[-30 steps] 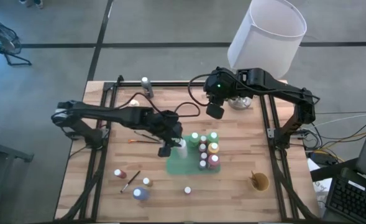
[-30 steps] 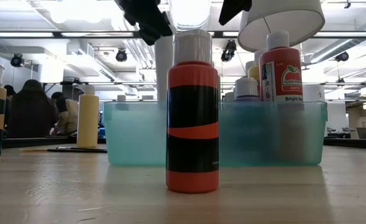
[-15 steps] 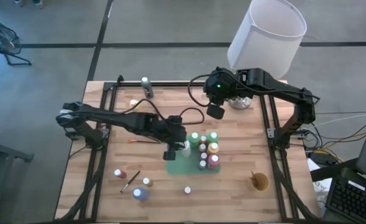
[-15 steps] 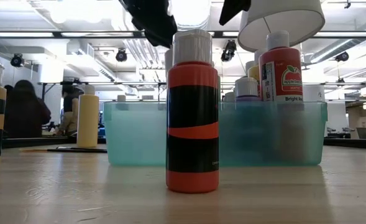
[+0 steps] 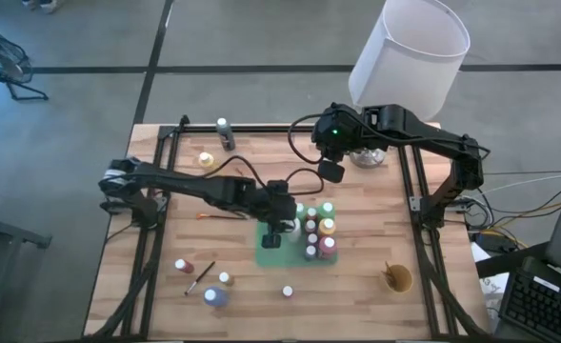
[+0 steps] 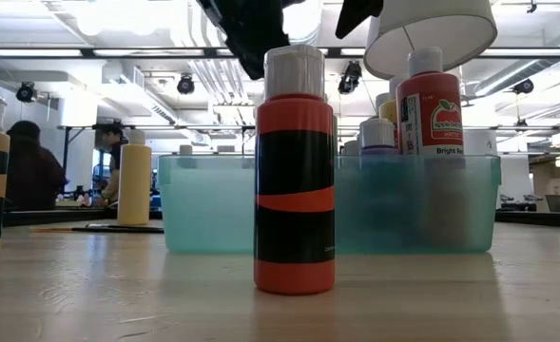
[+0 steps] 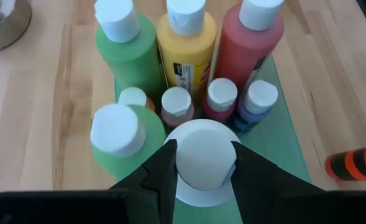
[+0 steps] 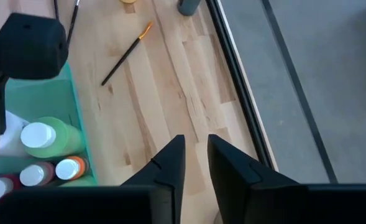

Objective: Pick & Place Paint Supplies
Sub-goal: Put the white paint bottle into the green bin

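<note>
left tool (image 7: pixel 202 163) clamps white-capped bottle (image 7: pixel 201 155) over green tray (image 5: pixel 272 255); right tool (image 8: pixel 195 163) narrow, empty

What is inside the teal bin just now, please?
The teal bin holds green, yellow and red bottles behind four smaller ones. The left gripper grips a white cap, hiding that bottle's body.

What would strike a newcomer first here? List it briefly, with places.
The left gripper clamps a white-capped bottle over the green tray mid-table, beside a cluster of bottles. The right gripper hovers empty beyond them. An orange-and-black bottle looms in the low view.
</note>
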`<state>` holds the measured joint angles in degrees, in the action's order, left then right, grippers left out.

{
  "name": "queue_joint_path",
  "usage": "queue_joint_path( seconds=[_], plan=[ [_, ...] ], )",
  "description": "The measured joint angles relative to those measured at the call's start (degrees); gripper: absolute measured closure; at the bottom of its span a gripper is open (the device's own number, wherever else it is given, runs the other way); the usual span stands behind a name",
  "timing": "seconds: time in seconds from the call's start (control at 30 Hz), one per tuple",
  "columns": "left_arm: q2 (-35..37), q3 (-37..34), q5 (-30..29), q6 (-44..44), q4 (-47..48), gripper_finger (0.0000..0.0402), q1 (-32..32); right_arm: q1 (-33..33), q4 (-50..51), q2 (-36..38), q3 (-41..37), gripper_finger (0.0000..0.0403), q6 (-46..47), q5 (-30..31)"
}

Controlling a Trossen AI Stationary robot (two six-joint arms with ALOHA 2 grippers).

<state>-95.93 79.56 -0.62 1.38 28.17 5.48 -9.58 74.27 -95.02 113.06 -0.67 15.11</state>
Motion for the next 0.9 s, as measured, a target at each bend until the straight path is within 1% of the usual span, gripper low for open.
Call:
queue_joint_path(
  seconds=[0.33,0.53,0.9],
  plan=[
    [-4.7,4.6,-0.1,0.8,2.5,0.0276,0.0,0.0,0.0,0.0,-0.3,0.0315,0.0,-0.1],
    [-5.6,5.6,-0.1,1.4,2.6,0.0274,0.0,0.0,0.0,0.0,-1.2,0.0306,0.0,-0.1],
    [-5.3,5.8,-0.4,3.2,2.0,0.0244,-0.1,0.0,0.0,0.0,-4.4,0.0289,-0.8,-0.1]
  ],
)
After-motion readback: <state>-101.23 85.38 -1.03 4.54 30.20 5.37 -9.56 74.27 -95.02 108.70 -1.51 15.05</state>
